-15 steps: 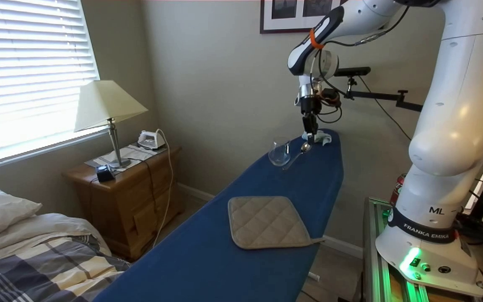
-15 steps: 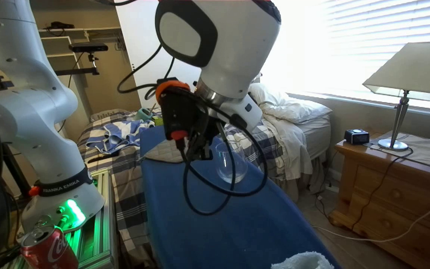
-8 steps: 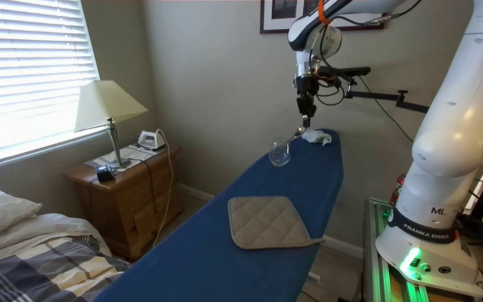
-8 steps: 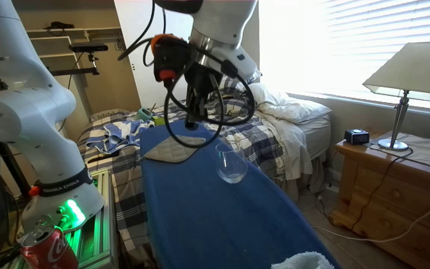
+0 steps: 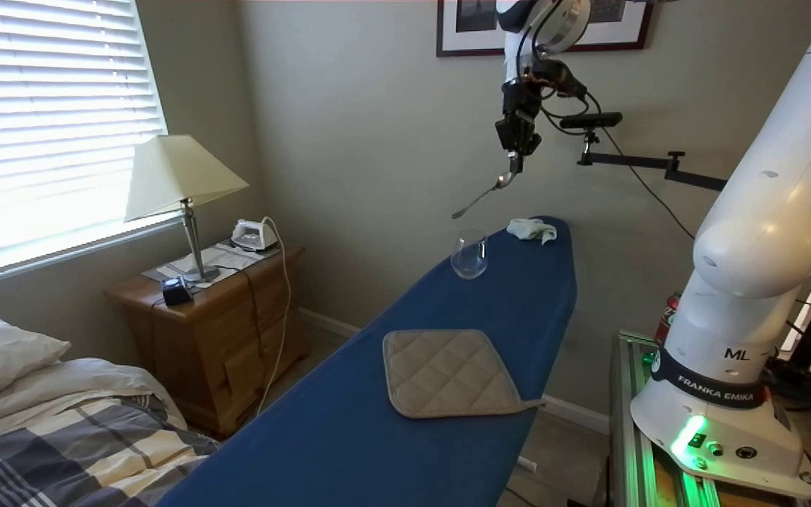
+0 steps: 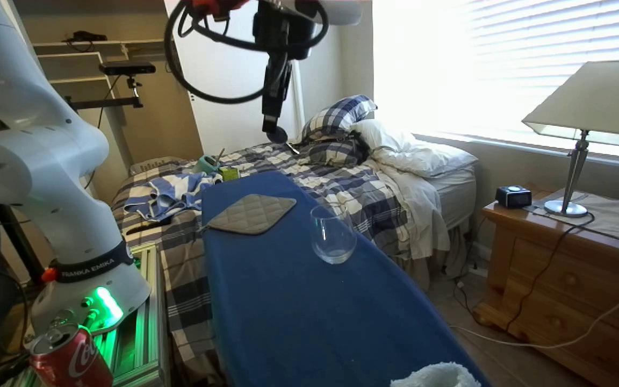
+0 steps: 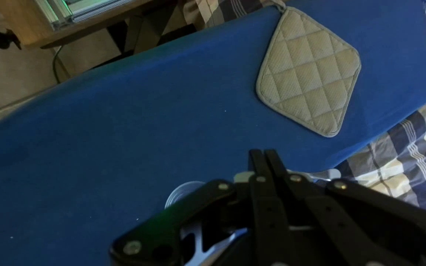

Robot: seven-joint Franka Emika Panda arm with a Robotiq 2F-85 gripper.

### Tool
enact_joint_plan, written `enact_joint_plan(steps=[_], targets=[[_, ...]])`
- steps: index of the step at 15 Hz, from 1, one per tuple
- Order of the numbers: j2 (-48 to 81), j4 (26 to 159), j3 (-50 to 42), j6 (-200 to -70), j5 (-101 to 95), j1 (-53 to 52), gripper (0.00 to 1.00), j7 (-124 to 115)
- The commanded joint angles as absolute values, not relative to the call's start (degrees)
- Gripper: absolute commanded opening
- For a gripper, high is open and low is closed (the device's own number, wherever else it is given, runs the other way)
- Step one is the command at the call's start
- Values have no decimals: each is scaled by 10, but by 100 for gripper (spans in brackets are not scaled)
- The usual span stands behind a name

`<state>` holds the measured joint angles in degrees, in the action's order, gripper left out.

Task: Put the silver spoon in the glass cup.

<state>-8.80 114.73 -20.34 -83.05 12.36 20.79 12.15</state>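
A: If the silver spoon [image 5: 484, 196] is meant for the glass cup [image 6: 333, 239], why do the jaws have it by the bowl?

B: My guess is that it leaves the slim handle free to go in first. They are drawn nearly together, with the spoon pinched at its bowl end, and in an exterior view the handle slants off from them towards 8 o'clock.

A: So it hangs in the air, clear of the tabletop [image 6: 299, 317]. Why that high?

B: Clearance, I'd say. With the handle sticking out sideways, a lower carry might clip the rim.

A: Is it over the cup, though?

B: Not as I judge it. In an exterior view the handle's tip looks to be above the cup, towards 11 o'clock, but the wrist view has the handle out at 3 o'clock from the jaws and the partly hidden cup at 8.

A: And the cup's own spot?

B: It stands upright, mouth up, near one edge of the tabletop. In an exterior view the quilted pad [image 5: 453, 373] lies at 6 o'clock from it and a whitish crumpled bundle [image 5: 532, 230] at 2, both apart from it, so there's room to come down from above.

A: What does the next move call for?

B: Probably bringing the handle over the mouth, tipping it steeper, then lowering. At this slant it could catch the rim and push the cup over.
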Motion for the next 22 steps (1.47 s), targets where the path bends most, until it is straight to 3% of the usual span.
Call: enact_joint_plan(steps=[1,22], targets=[[-82,1107,-209,-799,111,209,1,45],[92,1008,-222,-780,28,225,1,-95]])
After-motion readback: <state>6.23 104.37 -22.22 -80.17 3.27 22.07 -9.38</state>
